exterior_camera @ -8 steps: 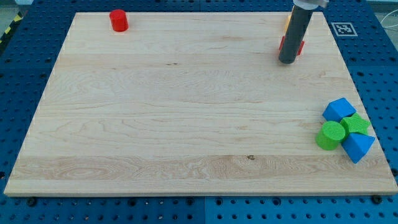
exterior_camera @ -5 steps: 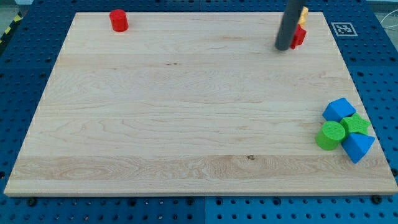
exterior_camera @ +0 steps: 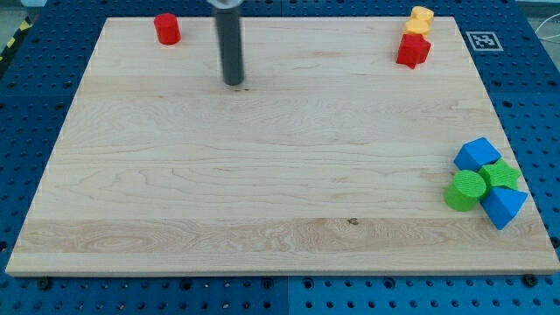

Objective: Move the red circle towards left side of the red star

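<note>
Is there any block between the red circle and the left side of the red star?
No. The red circle is at the view's top left, the red star at the top right. Only my tip is near that line, slightly below it and right of the circle. The yellow block sits above the star.

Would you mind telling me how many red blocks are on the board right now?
2. The red circle sits at the view's top left; the red star at the top right, just below a yellow block. None seems hidden.

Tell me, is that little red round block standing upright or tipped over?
Upright. The red circle shows its flat round top facing up, near the board's top left; my tip is apart from it.
</note>
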Controlling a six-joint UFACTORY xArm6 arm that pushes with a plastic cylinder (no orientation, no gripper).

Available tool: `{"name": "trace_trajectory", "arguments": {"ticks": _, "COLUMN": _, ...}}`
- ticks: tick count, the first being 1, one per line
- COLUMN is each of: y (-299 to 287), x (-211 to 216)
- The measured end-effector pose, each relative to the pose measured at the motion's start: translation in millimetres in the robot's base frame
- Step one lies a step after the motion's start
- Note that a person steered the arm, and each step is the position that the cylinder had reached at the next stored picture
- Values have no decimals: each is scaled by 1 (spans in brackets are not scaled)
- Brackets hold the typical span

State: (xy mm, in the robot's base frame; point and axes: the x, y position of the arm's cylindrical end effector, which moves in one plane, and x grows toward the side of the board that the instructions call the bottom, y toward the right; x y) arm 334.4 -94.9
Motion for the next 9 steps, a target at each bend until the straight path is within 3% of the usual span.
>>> {"name": "trace_trajectory", "arguments": {"ticks": 2, "y": -118, "x": -64}}
{"name": "trace_trajectory", "arguments": {"ticks": 3, "y": -124, "x": -100}}
{"name": "trace_trajectory", "arguments": {"ticks": 5, "y": -58, "x": -142}}
{"name": "trace_trajectory", "arguments": {"ticks": 8, "y": 22, "x": -132}}
{"name": "trace_trajectory", "arguments": {"ticks": 9, "y": 10, "x": -128}}
